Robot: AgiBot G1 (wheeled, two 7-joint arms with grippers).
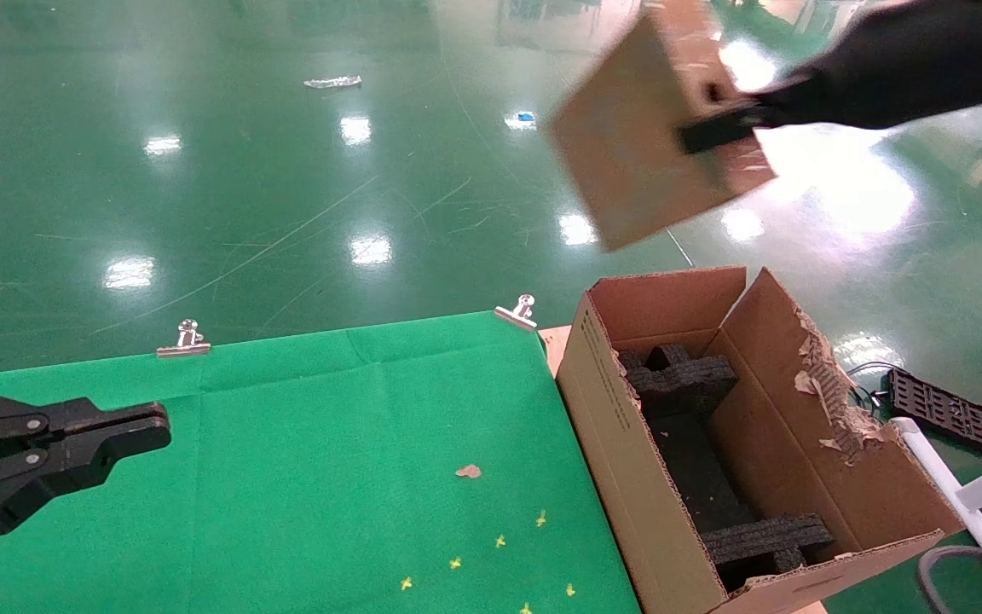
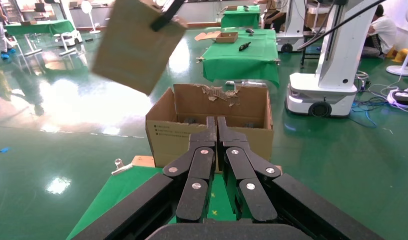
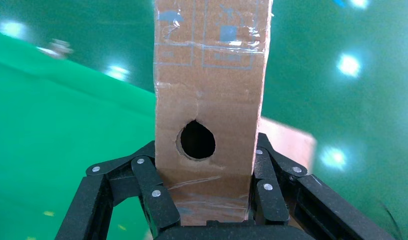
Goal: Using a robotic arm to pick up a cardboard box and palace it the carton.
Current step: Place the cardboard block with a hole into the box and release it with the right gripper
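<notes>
Glossy green workshop floor (image 1: 286, 170) with ceiling-light glare; green cloth-covered table (image 1: 303, 477) in the foreground, cloth held at its far edge by two metal clips (image 1: 185, 338).

Cloth carries small yellow marks (image 1: 499, 541) and one brown scrap (image 1: 468, 471). The carton (image 1: 610, 443) stands just beside the table's right edge, top open, flaps torn on the right side, black foam inserts (image 1: 683, 379) inside. A black perforated panel (image 1: 947, 409) lies on the floor past it. Left wrist view shows more green tables and a white robot base (image 2: 324, 95) in the background. Right gripper (image 3: 206, 200) is clamped on the cardboard box (image 1: 653, 128), fingers (image 3: 152, 197) pressed to both sides; the box hangs tilted in the air above and beyond the carton, apart from it, round hole facing the wrist camera. Left gripper (image 2: 216, 127) is held high over the table's left side, fingers together, holding nothing.
</notes>
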